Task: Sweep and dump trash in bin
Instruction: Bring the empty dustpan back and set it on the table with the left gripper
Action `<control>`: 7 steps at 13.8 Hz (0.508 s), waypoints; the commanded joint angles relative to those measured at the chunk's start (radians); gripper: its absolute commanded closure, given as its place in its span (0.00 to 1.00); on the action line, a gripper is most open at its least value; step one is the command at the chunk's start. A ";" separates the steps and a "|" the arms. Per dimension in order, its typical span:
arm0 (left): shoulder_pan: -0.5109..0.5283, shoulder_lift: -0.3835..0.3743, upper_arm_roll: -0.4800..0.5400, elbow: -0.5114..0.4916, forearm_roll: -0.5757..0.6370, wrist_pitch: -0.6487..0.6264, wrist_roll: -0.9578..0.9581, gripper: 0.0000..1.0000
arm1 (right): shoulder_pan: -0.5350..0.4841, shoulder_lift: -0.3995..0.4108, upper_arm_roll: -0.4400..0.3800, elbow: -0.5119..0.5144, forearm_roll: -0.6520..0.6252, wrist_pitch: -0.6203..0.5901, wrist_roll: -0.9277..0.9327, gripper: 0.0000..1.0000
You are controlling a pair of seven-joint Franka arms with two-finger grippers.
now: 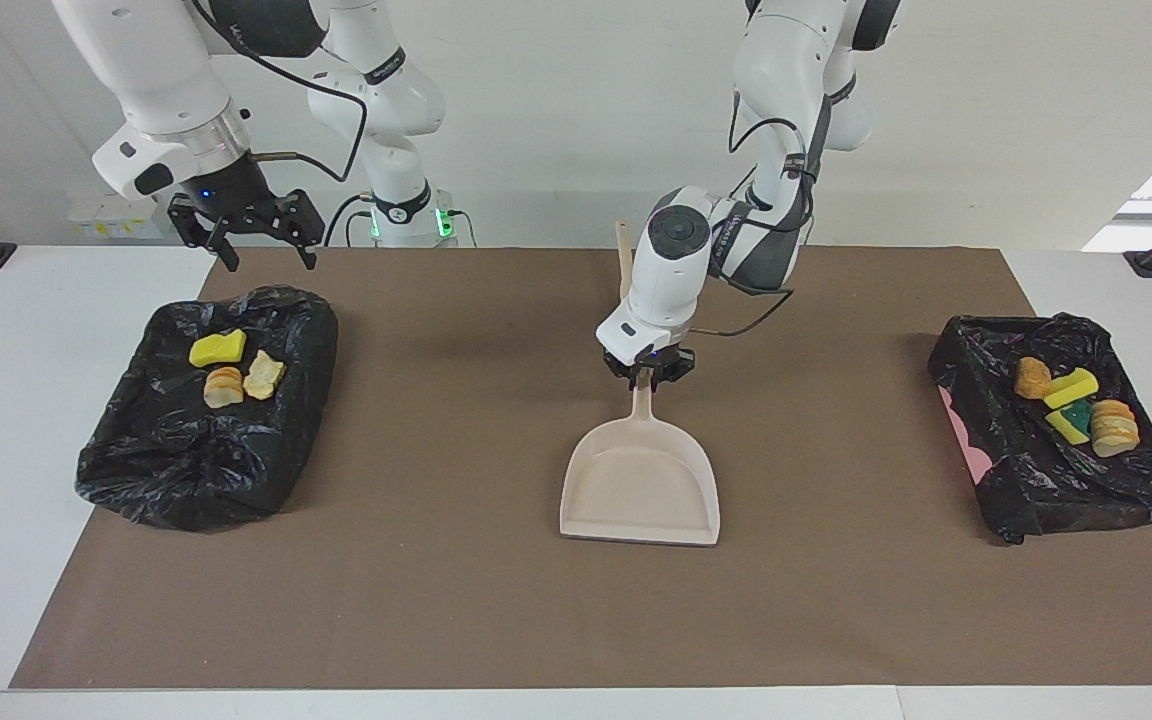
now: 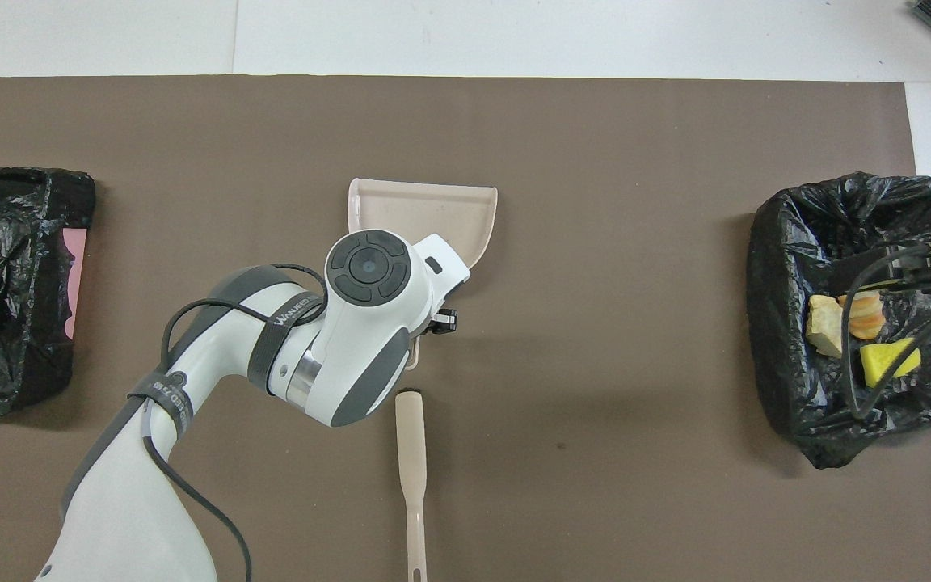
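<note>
My left gripper (image 1: 647,375) is shut on the handle of the empty beige dustpan (image 1: 641,485), which lies on the brown mat at mid-table, its mouth pointing away from the robots; it also shows in the overhead view (image 2: 425,212). Three bits of trash (image 1: 236,368) lie in the black-bagged bin (image 1: 186,470) at the right arm's end. Several more bits (image 1: 1076,405) lie in the bin (image 1: 1066,490) at the left arm's end. My right gripper (image 1: 246,240) hangs open and empty over the robots' edge of its bin.
The beige brush (image 2: 410,469) lies on the mat nearer to the robots than the dustpan, bristle end toward the pan's handle. In the facing view my left arm hides most of it. The brown mat (image 1: 436,600) covers the table between the two bins.
</note>
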 commanded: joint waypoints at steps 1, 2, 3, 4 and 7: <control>-0.020 0.007 0.023 0.016 -0.003 -0.015 -0.009 0.04 | -0.006 0.010 0.001 0.016 0.014 -0.012 0.016 0.00; -0.017 0.004 0.025 0.014 -0.003 -0.020 -0.009 0.00 | -0.006 0.009 0.000 0.016 0.014 -0.015 0.016 0.00; -0.008 -0.005 0.030 0.014 -0.001 -0.032 -0.008 0.00 | -0.007 0.009 0.000 0.016 0.014 -0.015 0.016 0.00; -0.006 -0.020 0.039 0.014 0.009 -0.053 -0.008 0.00 | -0.009 0.009 0.000 0.016 0.014 -0.015 0.016 0.00; 0.017 -0.081 0.069 0.008 0.083 -0.115 0.020 0.00 | -0.006 0.009 0.001 0.016 0.014 -0.015 0.016 0.00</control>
